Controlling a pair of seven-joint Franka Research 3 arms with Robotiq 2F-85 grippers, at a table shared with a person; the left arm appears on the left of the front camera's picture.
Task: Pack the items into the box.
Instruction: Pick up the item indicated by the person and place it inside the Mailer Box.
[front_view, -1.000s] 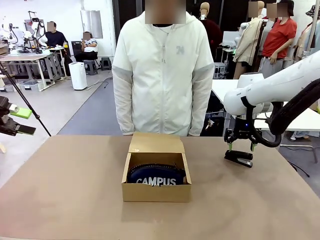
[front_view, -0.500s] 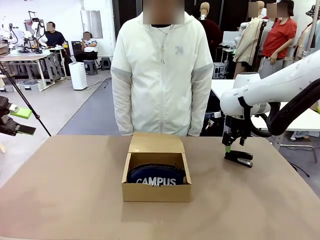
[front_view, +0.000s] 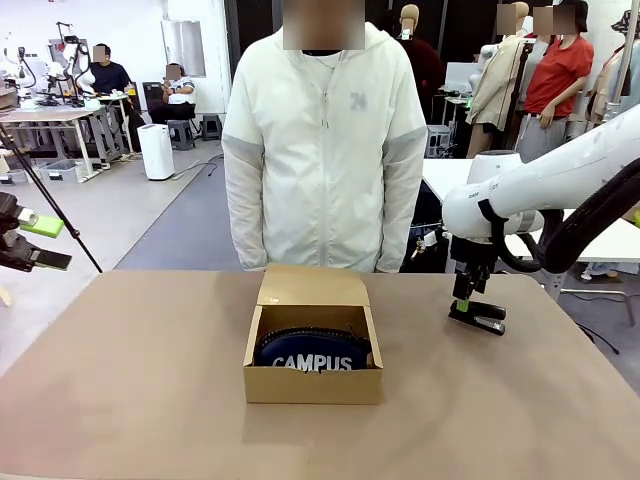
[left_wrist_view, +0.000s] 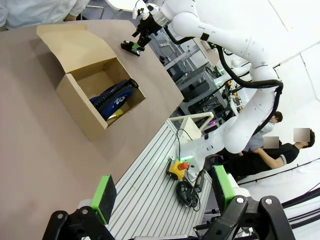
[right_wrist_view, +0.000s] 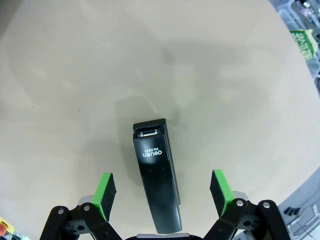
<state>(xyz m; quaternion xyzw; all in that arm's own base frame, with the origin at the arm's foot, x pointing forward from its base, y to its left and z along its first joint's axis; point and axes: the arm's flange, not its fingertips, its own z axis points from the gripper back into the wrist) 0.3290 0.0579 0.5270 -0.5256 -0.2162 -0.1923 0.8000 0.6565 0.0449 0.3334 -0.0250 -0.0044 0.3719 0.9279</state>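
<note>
half done. pencil case (front_view: 312, 352) lies inside the box (front_view: 312, 386), flap (front_view: 312, 286) open toward 12 o'clock. stapler (front_view: 478, 318) sits on the table (front_view: 140, 400) at 3 o'clock of the box, well apart from it, not yet packed. right gripper (right_wrist_view: 161, 182) hovers over it, fingers spread either side, not touching. left gripper (left_wrist_view: 163, 192) spread, empty, beyond the table edge. person (front_view: 320, 150) stands at 12 o'clock behind the box; nothing seems to block the stapler's way in.
</note>
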